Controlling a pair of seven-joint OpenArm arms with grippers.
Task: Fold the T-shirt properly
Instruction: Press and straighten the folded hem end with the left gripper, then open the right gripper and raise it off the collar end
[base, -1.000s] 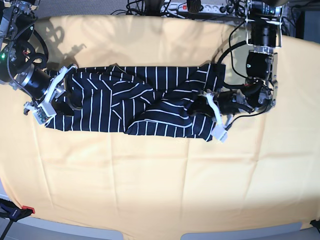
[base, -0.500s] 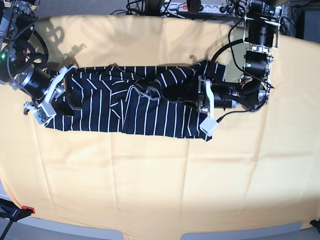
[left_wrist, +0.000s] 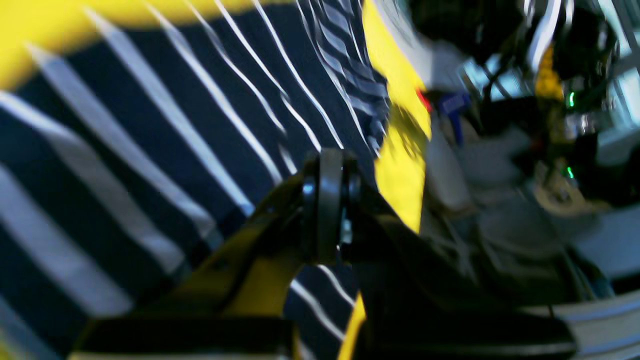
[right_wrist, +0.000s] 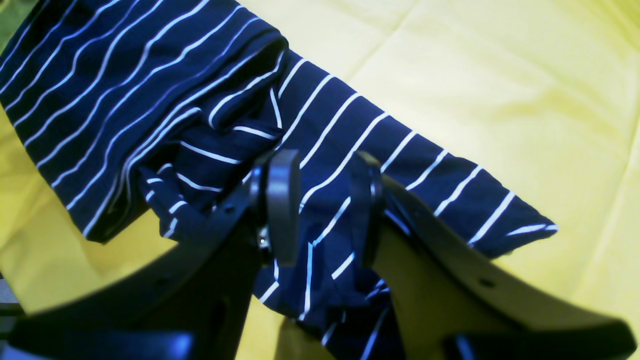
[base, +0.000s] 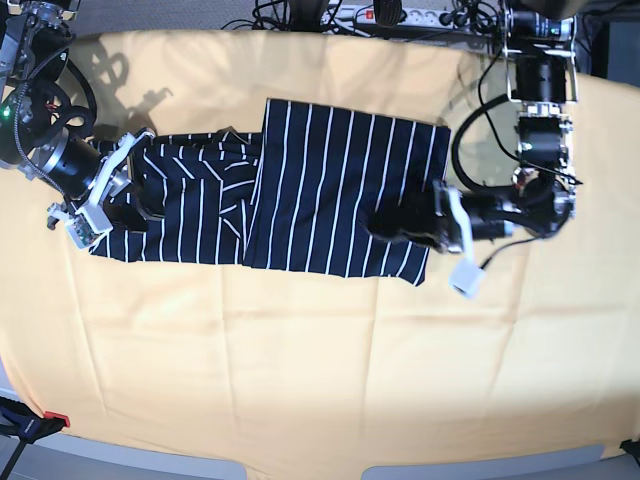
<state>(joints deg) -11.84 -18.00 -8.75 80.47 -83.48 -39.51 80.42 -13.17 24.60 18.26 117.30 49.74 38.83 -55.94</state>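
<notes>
The navy T-shirt (base: 330, 180) with thin white stripes lies across the yellow cloth. Its right half is a flat panel and its left half is wrinkled. My left gripper (base: 378, 222) lies over the panel's lower right part, pointing left. In the blurred left wrist view the left gripper (left_wrist: 327, 155) has its pads pressed together over the T-shirt (left_wrist: 125, 150); no cloth shows between them. My right gripper (base: 125, 192) sits at the shirt's left end. In the right wrist view the right gripper (right_wrist: 322, 170) is open, its fingers straddling the bunched T-shirt (right_wrist: 150, 90).
The yellow cloth (base: 320, 370) covers the whole table. A power strip and cables (base: 400, 15) lie past the far edge. A red-tipped clamp (base: 40, 420) sits at the front left corner. Both arm bases stand at the far corners.
My left gripper has risen. The gathered, crumpled right half of the shirt has spread into a flat panel reaching further back. The right arm has not moved.
</notes>
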